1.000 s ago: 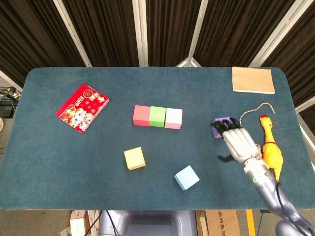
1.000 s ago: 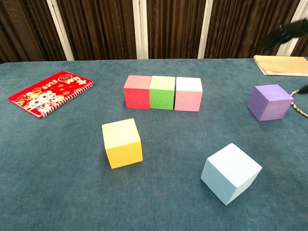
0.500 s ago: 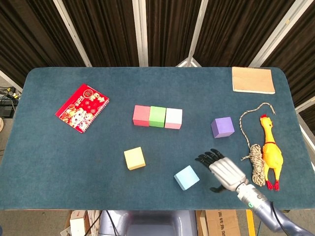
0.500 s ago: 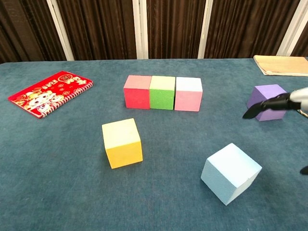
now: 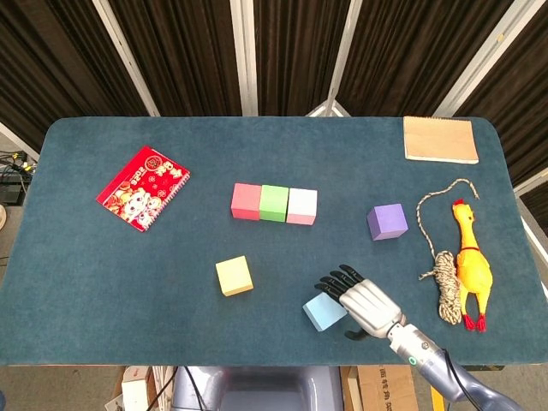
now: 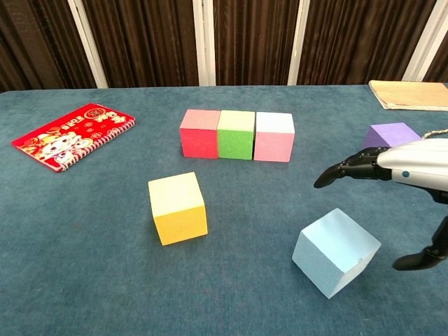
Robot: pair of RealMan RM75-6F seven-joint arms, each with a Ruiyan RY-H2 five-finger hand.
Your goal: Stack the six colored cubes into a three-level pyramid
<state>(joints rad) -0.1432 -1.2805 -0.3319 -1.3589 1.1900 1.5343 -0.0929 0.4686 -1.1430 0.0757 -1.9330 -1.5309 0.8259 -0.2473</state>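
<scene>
Head view: right hand (image 5: 364,301) w/ fingers spread, holding nothing, poised over right edge of light-blue cube (image 5: 324,312) near front table edge, cube just to hand's left. Chest view: same hand (image 6: 392,168) above cube (image 6: 336,251), not touching; left hand unseen, so right clearly nearer.

- Head view: set high, looking steeply down on the whole dark teal felt-covered table (image 5: 103,282), dark curtains along the top edge.
- Chest view: set low and near, facing obliquely down across the same table (image 6: 84,280) toward the curtains, far edge high in frame.
- Shared by both: row of red, green and pink cubes (image 5: 274,204) (image 6: 236,134), yellow cube (image 5: 234,276) (image 6: 178,208), pale blue cube (image 5: 321,312) (image 6: 336,252), purple cube (image 5: 387,222) (image 6: 389,135), red spiral-bound notebook (image 5: 143,187) (image 6: 73,135), right hand (image 5: 364,301) (image 6: 392,165).
</scene>
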